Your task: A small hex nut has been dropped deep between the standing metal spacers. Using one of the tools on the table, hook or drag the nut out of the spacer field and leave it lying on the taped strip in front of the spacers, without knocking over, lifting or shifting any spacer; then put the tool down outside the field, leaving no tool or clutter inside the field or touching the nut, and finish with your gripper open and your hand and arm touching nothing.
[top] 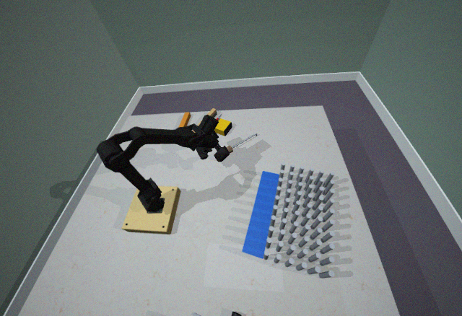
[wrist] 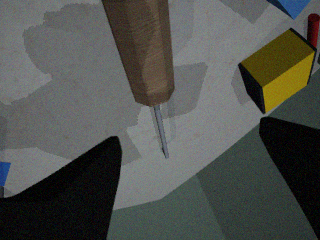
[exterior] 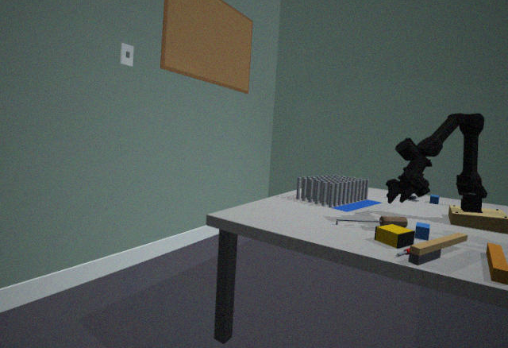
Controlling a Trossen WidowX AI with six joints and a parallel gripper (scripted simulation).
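Observation:
My gripper [top: 212, 154] [exterior: 397, 199] [wrist: 191, 135] is open and empty, above the table. A tool with a brown wooden handle [exterior: 394, 221] [wrist: 150, 55] and a thin metal shaft [top: 244, 141] lies on the table below it. Its shaft has a short bent tip in the exterior view. In the wrist view the shaft shows between the two spread fingers, lower than them. The grey standing spacers [top: 326, 274] [exterior: 331, 194] are in rows, with the blue taped strip [top: 257, 219] [exterior: 356, 205] along their near side. The spacers look upright. The hex nut cannot be made out.
A yellow and black block [top: 223, 126] [exterior: 394, 235] [wrist: 287, 70] lies close to the handle. Near it are a blue cube [exterior: 422, 231], a red-handled item [exterior: 406, 251], a wooden bar [exterior: 439, 243] on a dark block [exterior: 425, 256], and an orange bar [top: 184, 120] [exterior: 497, 262].

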